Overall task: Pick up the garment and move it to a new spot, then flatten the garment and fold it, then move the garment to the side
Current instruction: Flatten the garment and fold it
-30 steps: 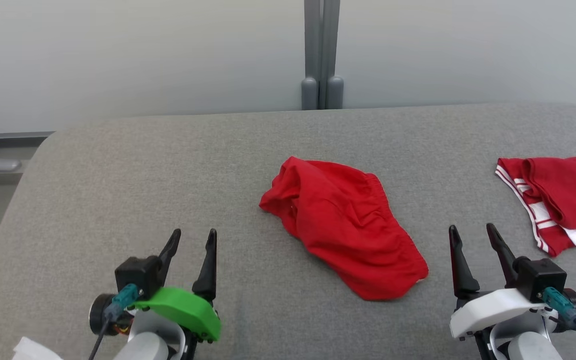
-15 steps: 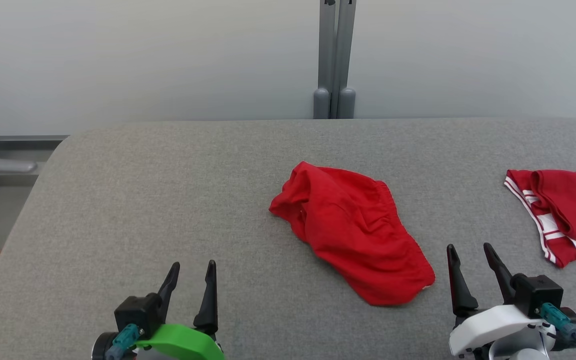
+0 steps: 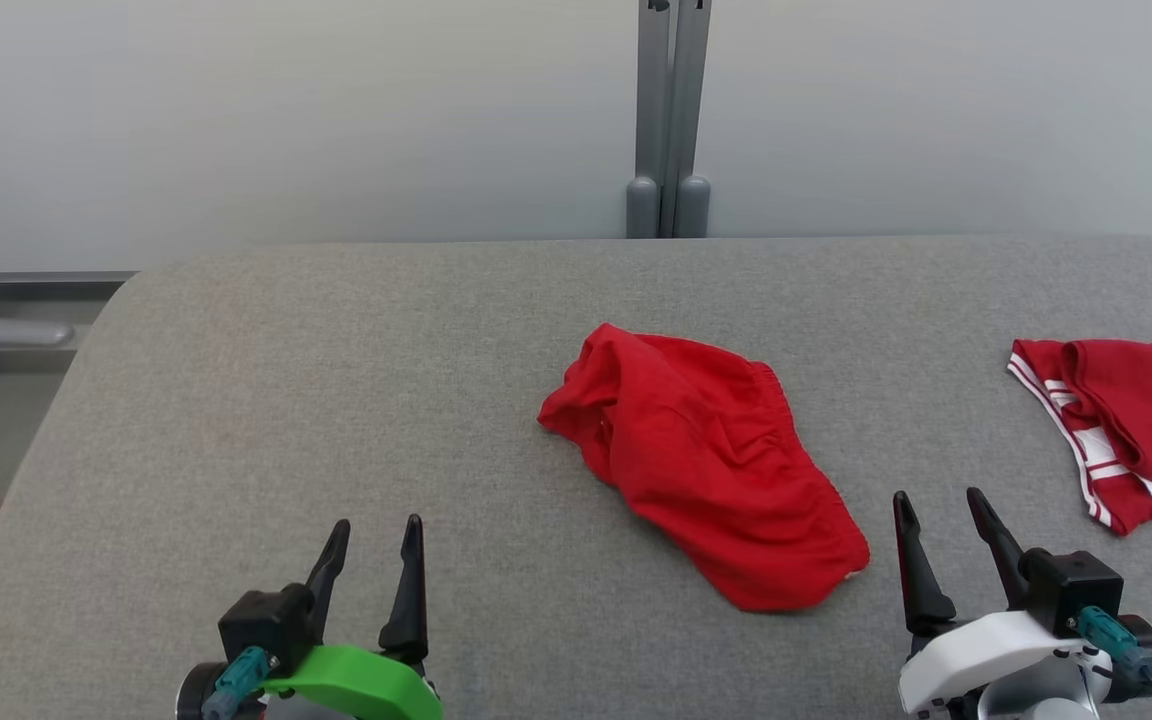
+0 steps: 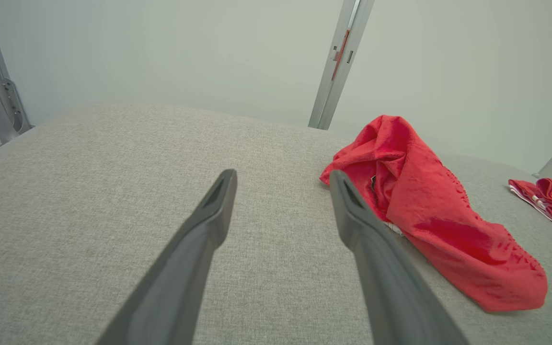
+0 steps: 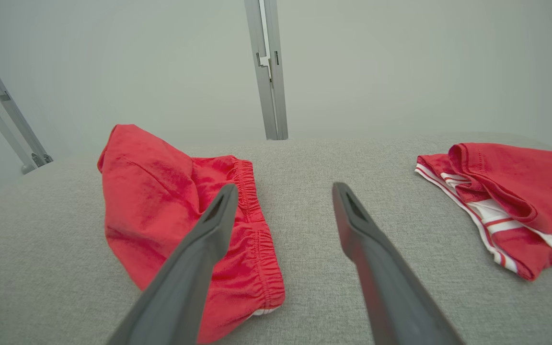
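Lying crumpled near the middle of the grey padded surface (image 3: pixel 266 380), the red garment (image 3: pixel 706 460) forms a loose heap with its gathered waistband along the right-hand side. It sits between the two grippers and ahead of both, touching neither. The right gripper (image 3: pixel 936 495) is just beside the garment's near corner, on its right; the jaws stand apart and hold nothing. In the right wrist view, one finger (image 5: pixel 199 258) overlaps the waistband and hides part of it. The left gripper (image 3: pixel 377 523) is well apart from the garment, on its left; its jaws are likewise spread and empty. A small white patch shows under the near hem; what it is cannot be made out. A second red garment with white stripes (image 3: pixel 1116 430) lies at the right of the surface, cut off by the edge of the head view. A grey post (image 3: pixel 669 110) stands behind the surface against a pale wall
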Motion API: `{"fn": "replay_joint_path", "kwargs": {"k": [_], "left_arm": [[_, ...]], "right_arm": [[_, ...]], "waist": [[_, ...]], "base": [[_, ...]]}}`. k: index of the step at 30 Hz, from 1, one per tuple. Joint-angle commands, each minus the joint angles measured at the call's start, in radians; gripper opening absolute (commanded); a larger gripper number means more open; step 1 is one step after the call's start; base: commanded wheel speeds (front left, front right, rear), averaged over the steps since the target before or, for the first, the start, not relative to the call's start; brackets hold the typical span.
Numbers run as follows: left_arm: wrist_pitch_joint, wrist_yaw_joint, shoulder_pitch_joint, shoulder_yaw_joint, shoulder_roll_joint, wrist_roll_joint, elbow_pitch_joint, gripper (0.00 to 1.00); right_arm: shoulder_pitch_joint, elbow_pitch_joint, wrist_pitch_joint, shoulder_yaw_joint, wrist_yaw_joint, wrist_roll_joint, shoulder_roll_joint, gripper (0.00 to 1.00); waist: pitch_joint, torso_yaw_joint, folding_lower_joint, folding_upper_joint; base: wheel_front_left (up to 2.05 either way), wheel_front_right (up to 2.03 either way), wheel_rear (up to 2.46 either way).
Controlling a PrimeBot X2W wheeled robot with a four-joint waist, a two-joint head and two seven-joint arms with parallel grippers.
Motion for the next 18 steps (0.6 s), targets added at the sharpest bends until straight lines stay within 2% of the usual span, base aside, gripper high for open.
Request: {"fn": "replay_joint_path", "kwargs": {"k": [1,18], "left_arm": [[0.000,-0.003,0.021,0.008,-0.004,0.012,0.003,1.00],[0.000,-0.024,0.012,0.027,-0.014,0.031,0.011,1.00]], "right_arm": [[-0.001,0.002,-0.003,-0.001,-0.002,-0.009,-0.003,1.00],[-0.017,0.016,-0.003,0.001,-0.002,-0.026,-0.003,1.00]], "waist": [[0.000,0.001,0.0000,0.0000],[0.024,0.031,0.0000,0.0000]], "base": [[0.00,0.00,0.00],[0.00,0.00,0.00]]}}
